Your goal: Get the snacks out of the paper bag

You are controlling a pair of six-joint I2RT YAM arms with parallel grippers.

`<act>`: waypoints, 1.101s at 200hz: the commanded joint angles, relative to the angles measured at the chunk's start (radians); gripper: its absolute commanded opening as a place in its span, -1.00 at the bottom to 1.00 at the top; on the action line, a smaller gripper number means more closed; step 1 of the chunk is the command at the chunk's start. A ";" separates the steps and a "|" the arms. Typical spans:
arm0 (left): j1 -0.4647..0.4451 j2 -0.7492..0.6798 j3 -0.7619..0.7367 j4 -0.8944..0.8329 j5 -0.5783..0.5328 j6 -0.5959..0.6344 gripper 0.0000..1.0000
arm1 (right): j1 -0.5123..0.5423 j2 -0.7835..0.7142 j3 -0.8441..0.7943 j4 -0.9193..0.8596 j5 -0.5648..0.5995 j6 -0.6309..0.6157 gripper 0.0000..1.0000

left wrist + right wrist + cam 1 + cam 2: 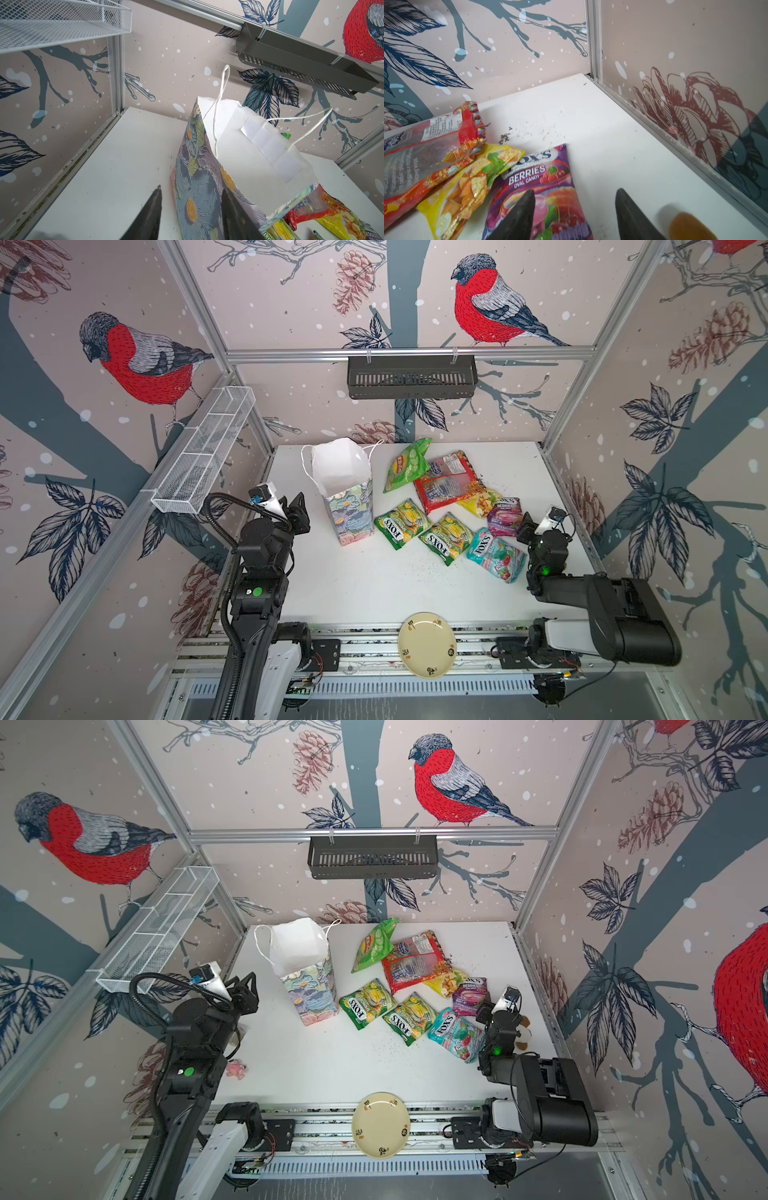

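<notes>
Plate (427, 639) at front | left end effector (295, 506) spread near paper bag (351, 514) | right end effector (576, 190) spread over purple packet (542, 182)

Left green packet (401, 524) and right green packet (445, 538) are each showing "FOX'S", upside down in both top views, and the teal packet (494, 553) is carrying the same "FOX'S" brand. The purple packet (529, 176) is reading "BERRIES OVAL CANDY" under a partly hidden logo ending "OX'S" in the right wrist view. Label print on the red packet (436, 128) is coming out too blurred to read.
</notes>
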 commanded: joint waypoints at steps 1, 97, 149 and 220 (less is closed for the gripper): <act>0.002 -0.004 -0.025 0.093 -0.029 -0.006 -0.05 | 0.000 0.054 0.025 0.121 -0.083 -0.054 0.25; 0.002 0.208 -0.494 0.882 -0.184 0.144 0.01 | 0.073 0.151 0.022 0.212 0.001 -0.114 0.99; -0.001 0.711 -0.486 1.284 -0.130 0.207 -0.08 | 0.078 0.156 0.024 0.217 0.007 -0.118 0.99; -0.014 0.958 -0.425 1.422 -0.149 0.249 -0.04 | 0.088 0.155 0.025 0.212 0.022 -0.127 0.99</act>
